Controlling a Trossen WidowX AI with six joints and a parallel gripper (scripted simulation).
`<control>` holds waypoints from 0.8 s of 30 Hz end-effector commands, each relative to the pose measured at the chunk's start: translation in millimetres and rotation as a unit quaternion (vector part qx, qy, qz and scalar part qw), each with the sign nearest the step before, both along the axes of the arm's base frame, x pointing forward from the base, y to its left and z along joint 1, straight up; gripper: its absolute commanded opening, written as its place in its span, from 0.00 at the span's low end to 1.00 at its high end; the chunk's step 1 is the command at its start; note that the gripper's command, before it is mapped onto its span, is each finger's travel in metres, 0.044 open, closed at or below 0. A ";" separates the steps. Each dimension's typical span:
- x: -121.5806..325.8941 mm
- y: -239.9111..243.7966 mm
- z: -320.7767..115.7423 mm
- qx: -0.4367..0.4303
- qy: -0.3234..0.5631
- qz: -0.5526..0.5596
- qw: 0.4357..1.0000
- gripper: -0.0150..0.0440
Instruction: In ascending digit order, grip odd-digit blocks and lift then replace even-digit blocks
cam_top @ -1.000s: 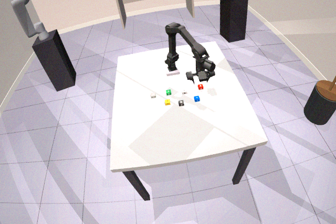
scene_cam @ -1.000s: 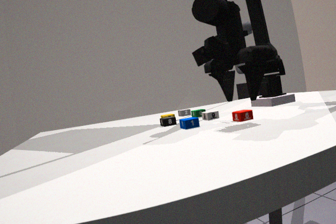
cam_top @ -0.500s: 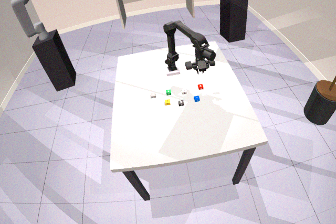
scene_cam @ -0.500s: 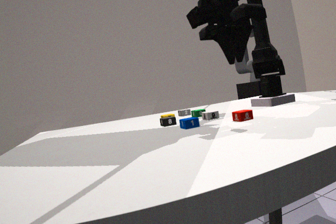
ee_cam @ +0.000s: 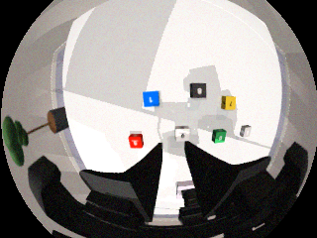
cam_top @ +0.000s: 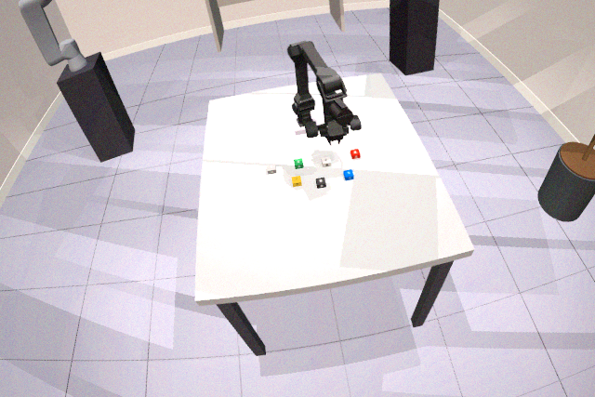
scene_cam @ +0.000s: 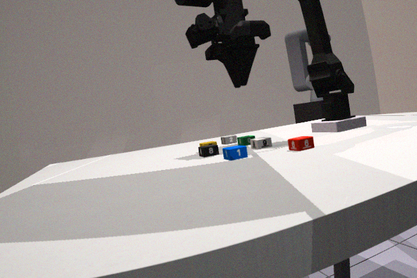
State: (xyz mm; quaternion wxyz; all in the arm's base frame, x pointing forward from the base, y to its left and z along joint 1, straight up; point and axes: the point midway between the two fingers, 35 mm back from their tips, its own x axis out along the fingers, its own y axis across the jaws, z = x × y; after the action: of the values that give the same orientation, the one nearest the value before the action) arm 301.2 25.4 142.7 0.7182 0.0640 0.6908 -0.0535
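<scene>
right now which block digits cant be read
- yellow block: exterior view, digit hidden behind the black block; too small in the top and wrist views.
- green block: exterior view, digit partly cut off by the white block; too small elsewhere.
- red block: digit blurred, either 6 or 8.

The arm (cam_top: 312,80) rises from its base at the far side of the table, folds at the elbow and reaches forward, wrist pitched down. The gripper (scene_cam: 238,81) hangs high in the air, pointing straight down, nothing touching it. Its fingers are drawn in close, tips nearly meeting in the exterior view, only a narrow gap in the wrist view, and nothing sits between them.
</scene>
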 end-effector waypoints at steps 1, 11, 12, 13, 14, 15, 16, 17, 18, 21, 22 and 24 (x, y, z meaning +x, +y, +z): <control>9.8 -56.3 0.6 -0.001 -0.002 0.001 1.000 0.46; -1.1 -155.4 0.7 -0.011 0.006 0.001 1.000 0.46; -1.1 -155.4 0.7 -0.011 0.006 0.001 1.000 0.46; -0.8 -155.5 -1.5 -0.011 0.006 0.001 1.000 0.50; 0.2 -155.9 -7.9 -0.011 0.006 0.001 1.000 0.55; 1.4 -156.5 -18.7 -0.011 0.006 0.001 1.000 0.59; 2.5 -156.9 -32.9 -0.011 0.006 0.001 1.000 0.64; 2.9 -157.0 -47.3 -0.011 0.006 0.001 1.000 0.68; 2.5 -156.8 -61.3 -0.011 0.006 0.001 1.000 0.72; 1.0 -156.1 -80.3 -0.011 0.006 0.001 1.000 0.86; 1.0 -156.1 -80.3 -0.011 0.006 0.001 1.000 0.90; 1.0 -156.1 -80.3 -0.011 0.006 0.001 1.000 0.93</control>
State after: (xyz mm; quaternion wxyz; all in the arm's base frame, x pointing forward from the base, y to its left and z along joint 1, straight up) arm 299.7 -128.8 65.4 0.7074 0.0612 0.7017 -0.0594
